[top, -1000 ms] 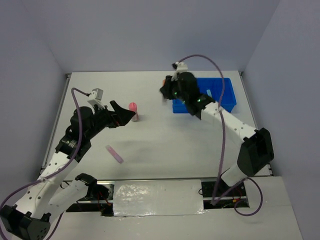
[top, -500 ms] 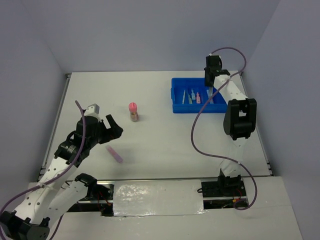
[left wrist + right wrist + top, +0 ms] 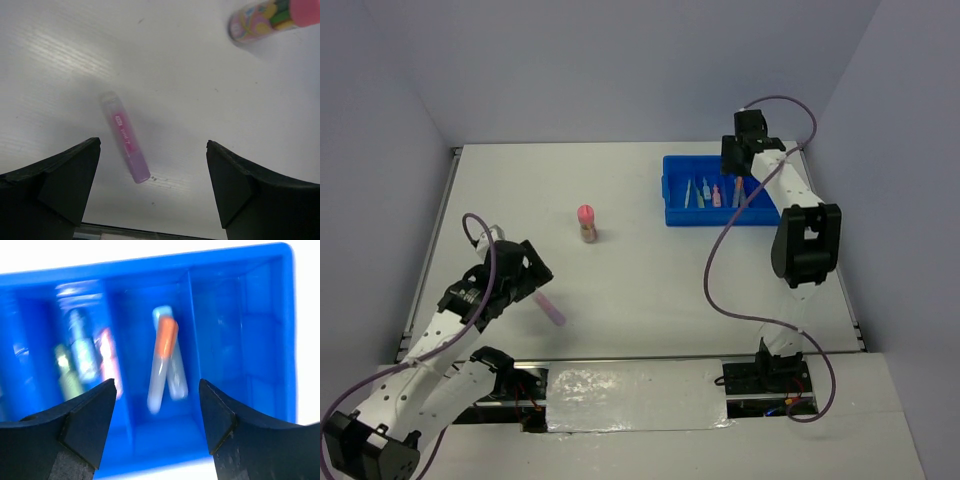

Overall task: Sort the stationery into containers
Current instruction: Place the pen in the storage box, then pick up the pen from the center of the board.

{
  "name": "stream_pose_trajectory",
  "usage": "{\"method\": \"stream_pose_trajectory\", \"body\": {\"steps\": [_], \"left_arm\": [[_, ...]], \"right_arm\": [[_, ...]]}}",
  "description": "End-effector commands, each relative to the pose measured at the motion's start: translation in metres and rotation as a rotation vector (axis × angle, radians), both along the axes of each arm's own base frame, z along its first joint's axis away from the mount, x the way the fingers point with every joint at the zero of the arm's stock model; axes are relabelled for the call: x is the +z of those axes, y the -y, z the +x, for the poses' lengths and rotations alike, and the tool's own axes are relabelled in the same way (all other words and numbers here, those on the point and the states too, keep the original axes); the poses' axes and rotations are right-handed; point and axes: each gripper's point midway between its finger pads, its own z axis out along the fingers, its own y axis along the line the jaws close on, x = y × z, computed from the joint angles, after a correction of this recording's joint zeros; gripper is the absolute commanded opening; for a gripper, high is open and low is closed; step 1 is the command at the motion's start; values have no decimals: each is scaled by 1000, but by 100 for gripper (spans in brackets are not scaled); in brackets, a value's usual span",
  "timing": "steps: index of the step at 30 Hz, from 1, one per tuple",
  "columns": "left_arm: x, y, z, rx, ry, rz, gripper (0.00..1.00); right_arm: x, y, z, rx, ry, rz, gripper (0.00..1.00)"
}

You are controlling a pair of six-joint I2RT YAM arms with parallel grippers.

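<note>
The bright blue rectangular plastic tray [image 3: 716, 219] [image 3: 150, 263] sits at the far right of the white surface [image 3: 650, 280], its inside split by thin walls into narrow compartments. In the right wrist view, one compartment holds an orange-capped pale highlighter [image 3: 165, 340] lying slantwise across a second pale blue highlighter [image 3: 176, 384], the two touching. The compartment to its left holds at least three blurred slim pieces, green, pale blue and pink; their exact number cannot be told. The right end effector [image 3: 740, 152] [image 3: 155, 390] hangs over the tray's far right part, its fingers spread apart and grasping nothing. Well apart from the tray, two items remain out on the surface. A stubby pink-capped tube with a patterned body [image 3: 586, 222] [image 3: 270, 17] stands upright near the middle. A slim pink-purple highlighter [image 3: 549, 308] [image 3: 125, 139] lies flat toward the near left. The left end effector [image 3: 523, 272] [image 3: 152, 150] hovers well above that highlighter with its fingers released wide, one on either side and neither touching it. Nothing lies between the highlighter and the fingers.
</note>
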Motion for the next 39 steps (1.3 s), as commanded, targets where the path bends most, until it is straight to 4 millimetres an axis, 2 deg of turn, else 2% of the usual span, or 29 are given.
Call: {"method": "stream_pose_trajectory", "body": {"steps": [1,2,3,4,5,6,7,8,9,10,11,13,14,15,17,21,22,23,24,25,28,31,32,34,35,36,37,38,39], "left_arm": [[-21,-21,-11,199,-61,-1,99],[-31,-23,-15,217,-84,4,99],[-34,-23,-14,229,-84,-2,99],[-39,-19,-13,223,-95,-15,99],[-48,-17,-14,213,-113,-17,99],[-53,-14,-11,215,-123,-30,98],[-61,-13,-14,221,-150,-33,97],[-65,-12,-14,229,-167,-32,96],[-70,-12,-15,243,-179,-38,95],[-79,-13,-15,251,-203,-21,94],[-83,-12,-14,250,-210,-17,93],[-95,-13,-12,257,-241,9,92],[-98,-13,-12,257,-255,20,91],[-105,-14,-12,259,-283,39,90],[-109,-13,-9,258,-295,49,89],[-121,-11,-8,244,-336,69,81],[-123,-11,-8,245,-341,76,77],[-125,-12,-8,246,-346,84,68],[-129,-13,-10,244,-361,96,68],[-130,-12,-9,237,-363,99,61],[-139,-8,-15,206,-402,103,43],[-146,-1,-21,168,-422,98,33],[-149,2,-23,154,-423,86,24],[-148,7,-24,131,-405,60,15],[-149,11,-27,116,-403,41,4],[-148,13,-27,114,-395,27,0],[-142,17,-26,100,-365,5,0],[-137,20,-25,88,-346,-11,0],[-124,28,-20,68,-290,-34,0]], "right_arm": [[107,-32,-28,62,207,75,74],[101,-54,-41,120,197,89,75],[129,-69,-58,172,257,122,75],[116,-80,-74,206,232,130,92],[138,-109,-93,285,289,154,97],[137,-123,-104,327,288,166,98],[125,-134,-119,364,260,173,98],[133,-156,-138,423,274,202,98],[130,-166,-148,451,269,222,98],[117,-177,-162,494,236,252,99],[127,-193,-176,540,270,297,100],[117,-208,-193,589,273,361,100],[122,-214,-203,617,288,393,100],[113,-218,-211,634,271,406,100],[119,-224,-219,648,291,453,100],[113,-233,-231,677,271,479,100],[113,-233,-235,679,268,477,100],[115,-234,-237,682,274,472,100],[113,-237,-243,698,270,475,100],[122,-239,-247,713,300,493,100],[133,-243,-258,755,337,546,100],[137,-253,-270,826,355,610,100],[134,-258,-274,853,350,632,100],[128,-263,-276,871,330,655,100],[121,-271,-278,891,307,690,100],[116,-277,-280,904,294,714,100],[100,-281,-284,911,264,729,100],[100,-293,-283,921,280,781,100],[80,-300,-291,925,239,794,100]]}}
